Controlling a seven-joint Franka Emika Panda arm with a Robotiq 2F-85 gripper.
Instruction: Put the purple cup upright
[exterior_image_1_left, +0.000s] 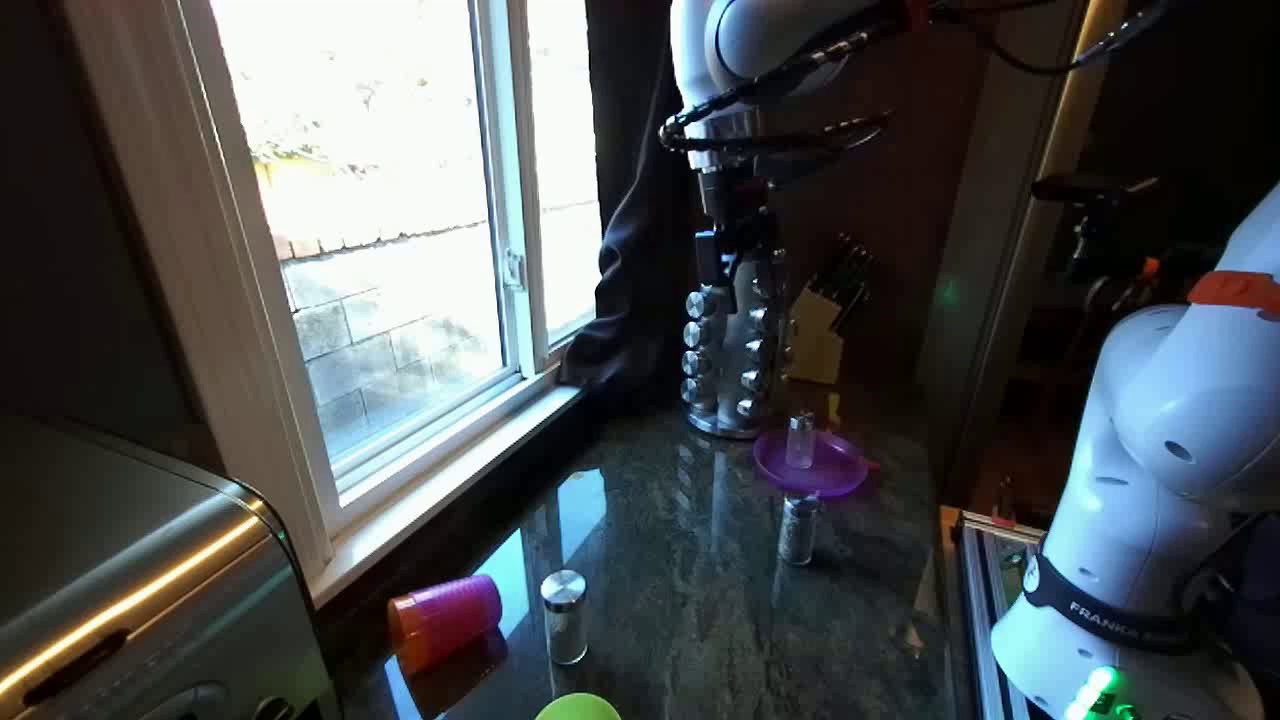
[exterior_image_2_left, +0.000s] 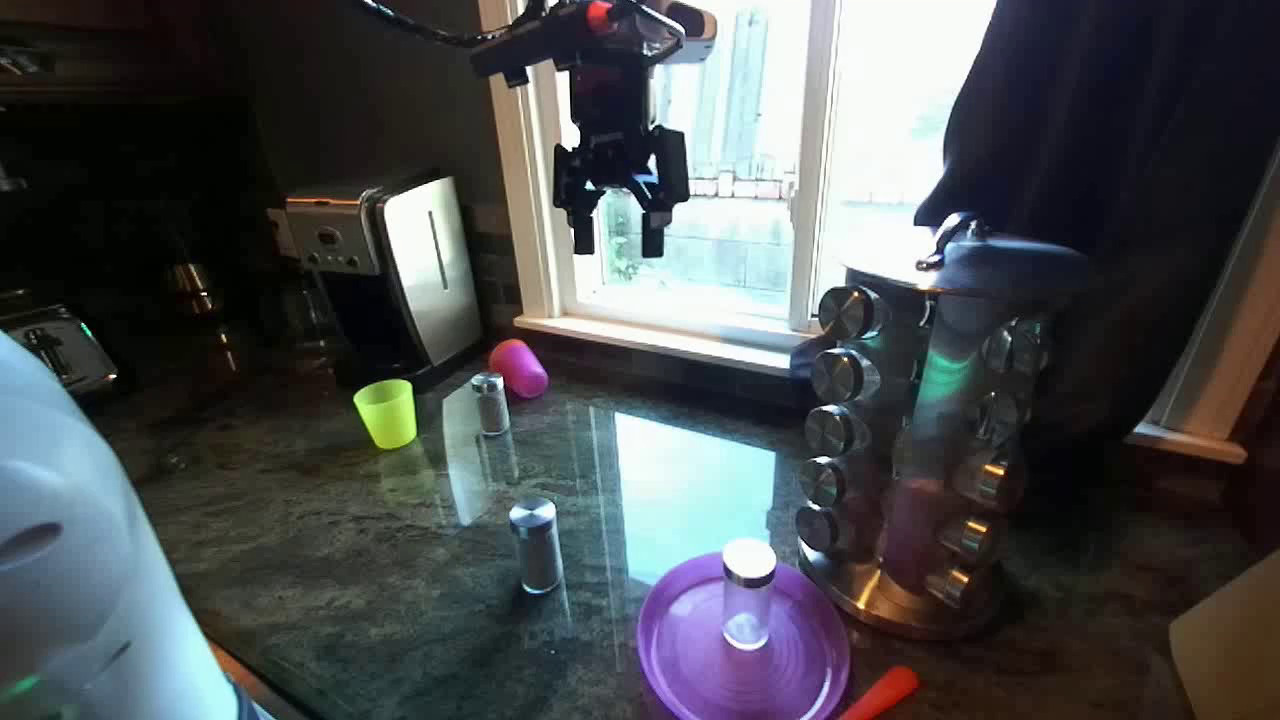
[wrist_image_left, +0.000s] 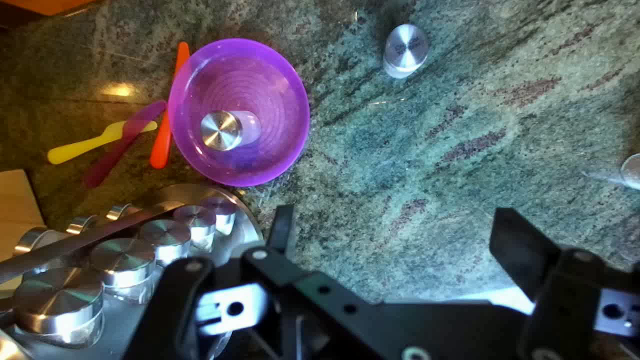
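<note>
The magenta-pink purple cup lies on its side on the dark counter near the window sill; it shows in both exterior views (exterior_image_1_left: 478, 603) (exterior_image_2_left: 527, 374). An orange band or second cup (exterior_image_1_left: 425, 632) shows at its open end; I cannot tell which. The cup is out of view in the wrist view. My gripper is high above the counter, well apart from the cup, fingers pointing down. It shows in both exterior views (exterior_image_1_left: 722, 280) (exterior_image_2_left: 618, 240) and in the wrist view (wrist_image_left: 395, 217). Its fingers are wide apart with nothing between them.
A glass jar (exterior_image_2_left: 491, 405) stands beside the purple cup, near a green cup (exterior_image_2_left: 386, 414). Another jar (exterior_image_2_left: 537, 545) stands mid-counter. A violet plate (wrist_image_left: 280, 150) holds a jar (wrist_image_left: 222, 130). A tall spice rack (exterior_image_2_left: 930, 450) stands near my gripper. A coffee machine (exterior_image_2_left: 430, 270) stands to the left of the cup.
</note>
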